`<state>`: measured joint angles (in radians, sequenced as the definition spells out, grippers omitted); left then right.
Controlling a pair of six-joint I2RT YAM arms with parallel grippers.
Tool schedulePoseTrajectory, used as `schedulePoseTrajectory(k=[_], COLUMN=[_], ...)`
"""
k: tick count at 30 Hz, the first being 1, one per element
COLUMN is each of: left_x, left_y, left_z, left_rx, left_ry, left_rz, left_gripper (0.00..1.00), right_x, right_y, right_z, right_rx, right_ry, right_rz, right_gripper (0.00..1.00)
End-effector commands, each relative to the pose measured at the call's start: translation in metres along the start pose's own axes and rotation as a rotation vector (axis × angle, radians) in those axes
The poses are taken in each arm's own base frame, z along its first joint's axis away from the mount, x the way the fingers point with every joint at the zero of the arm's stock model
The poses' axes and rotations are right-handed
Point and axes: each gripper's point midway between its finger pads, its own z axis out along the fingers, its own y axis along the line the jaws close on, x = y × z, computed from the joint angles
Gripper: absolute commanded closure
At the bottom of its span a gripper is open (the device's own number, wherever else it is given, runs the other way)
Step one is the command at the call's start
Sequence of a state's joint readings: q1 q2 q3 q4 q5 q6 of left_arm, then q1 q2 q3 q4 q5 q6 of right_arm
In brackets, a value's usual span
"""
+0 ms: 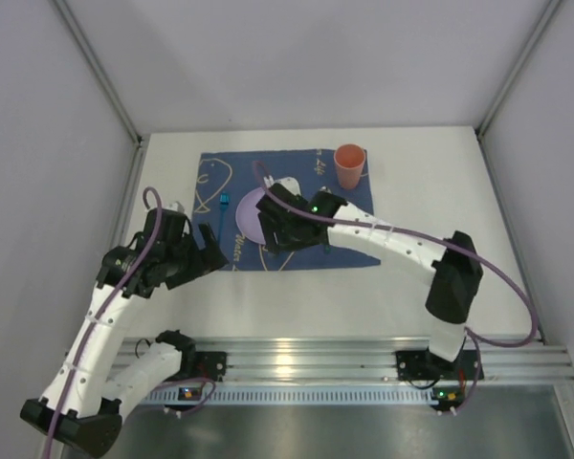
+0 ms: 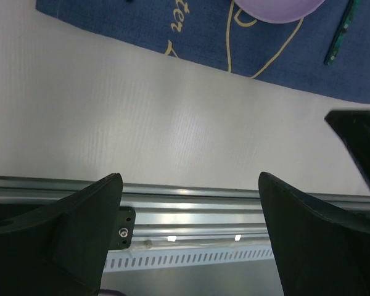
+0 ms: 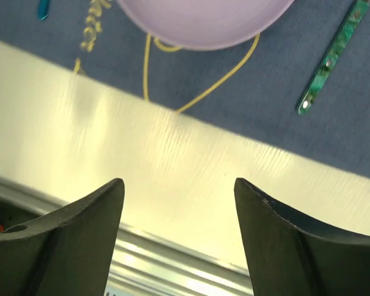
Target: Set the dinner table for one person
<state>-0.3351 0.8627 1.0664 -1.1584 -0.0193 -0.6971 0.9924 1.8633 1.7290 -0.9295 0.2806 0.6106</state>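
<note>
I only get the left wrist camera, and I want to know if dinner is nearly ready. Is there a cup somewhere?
Observer: Yes. An orange cup stands upright on the blue mat, near its far right corner.
Operator: Is there anything on the other side of the plate from the green thing?
Observer: A small blue utensil lies on the mat, left of the purple plate. I cannot tell what kind it is.
Operator: What is the other arm doing?
Observer: The right gripper hangs by the plate, jaws apart, holding nothing.
</note>
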Motion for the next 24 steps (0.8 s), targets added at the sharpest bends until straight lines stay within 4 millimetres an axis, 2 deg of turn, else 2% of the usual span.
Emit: schedulePoseTrajectory(k=[1, 2, 3, 4, 5, 6, 7, 8, 9, 10, 11, 12, 13, 14, 15, 16, 18, 19, 20, 21, 22, 23, 24], left_x=[-0.016, -0.017, -0.026, -0.029, -0.04, -0.055, -0.059, -0.072, -0.077, -0.085, -0.087, -0.091, -0.096, -0.096, -0.099, -0.096, -0.097, -0.085, -0.099, -0.098, -0.084, -0.096, -0.097], left_y=[0.001, 0.002, -0.003, -0.001, 0.004, 0.002, 0.007, 0.011, 0.01, 0.01, 0.013, 0.019, 0.02, 0.022, 0.023, 0.027, 0.027, 0.039, 0.031, 0.035, 0.048, 0.055, 0.061], left_z=[-0.013, -0.013, -0.014, -0.013, -0.021, -0.028, -0.025, -0.036, -0.036, -0.025, -0.027, -0.023, -0.008, -0.002, 0.005, 0.03, 0.047, 0.077, 0.068, 0.076, 0.107, 0.106, 0.115], left_rx=[0.049, 0.059, 0.086, 0.087, 0.074, 0.085, 0.073, 0.074, 0.088, 0.084, 0.09, 0.058, 0.047, 0.043, 0.038, 0.021, 0.028, -0.016, 0.01, -0.004, -0.041, -0.056, -0.058], left_ry=[-0.141, -0.164, -0.219, -0.252, -0.337, -0.423, -0.464, -0.575, -0.627, -0.7, -0.755, -0.795, -0.851, -0.877, -0.908, -0.926, -0.966, -0.917, -1.023, -1.035, -0.962, -1.002, -0.983], left_rz=[0.074, 0.085, 0.09, 0.106, 0.095, 0.084, 0.101, 0.104, 0.152, 0.25, 0.277, 0.289, 0.335, 0.358, 0.375, 0.416, 0.439, 0.499, 0.471, 0.476, 0.52, 0.473, 0.454], left_gripper=[0.04, 0.04, 0.05, 0.06, 0.06, 0.04, 0.02, 0.02, 0.01, 0.01, 0.01, 0.01, 0.01, 0.01, 0.01, 0.01, 0.01, 0.01, 0.01, 0.01, 0.01, 0.01, 0.01], right_x=[0.005, 0.003, 0.015, 0.019, 0.018, 0.042, 0.04, 0.04, 0.06, 0.055, 0.054, 0.062, 0.058, 0.057, 0.064, 0.065, 0.063, 0.064, 0.063, 0.064, 0.067, 0.066, 0.068], right_y=[-0.005, -0.01, -0.015, -0.016, -0.021, -0.033, -0.028, -0.032, -0.044, -0.04, -0.041, -0.046, -0.031, -0.027, -0.028, -0.026, -0.024, -0.019, -0.018, -0.015, -0.012, -0.014, -0.015], right_z=[-0.048, -0.073, -0.072, -0.082, -0.1, -0.082, -0.08, -0.084, -0.065, -0.066, -0.071, -0.064, -0.068, -0.076, -0.071, -0.074, -0.087, -0.093, -0.105, -0.112, -0.117, -0.129, -0.133], right_rx=[0.051, 0.031, 0.049, 0.059, 0.02, 0.04, -0.015, -0.047, -0.026, -0.058, -0.077, -0.069, -0.154, -0.199, -0.217, -0.246, -0.302, -0.347, -0.386, -0.429, -0.464, -0.49, -0.505], right_ry=[-0.171, -0.239, -0.268, -0.336, -0.391, -0.374, -0.415, -0.459, -0.444, -0.484, -0.51, -0.509, -0.545, -0.574, -0.576, -0.589, -0.622, -0.619, -0.632, -0.631, -0.621, -0.628, -0.621], right_rz=[0.088, 0.106, 0.101, 0.078, 0.085, 0.032, 0.021, 0.027, -0.014, -0.064, -0.114, -0.23, -0.263, -0.294, -0.326, -0.33, -0.275, -0.262, -0.239, -0.205, -0.191, -0.164, -0.147], right_gripper=[0.27, 0.27, 0.25, 0.22, 0.21, 0.2, 0.16, 0.16, 0.18, 0.17, 0.16, 0.15, 0.15, 0.15, 0.15, 0.14, 0.13, 0.13, 0.13, 0.13, 0.13, 0.13, 0.13])
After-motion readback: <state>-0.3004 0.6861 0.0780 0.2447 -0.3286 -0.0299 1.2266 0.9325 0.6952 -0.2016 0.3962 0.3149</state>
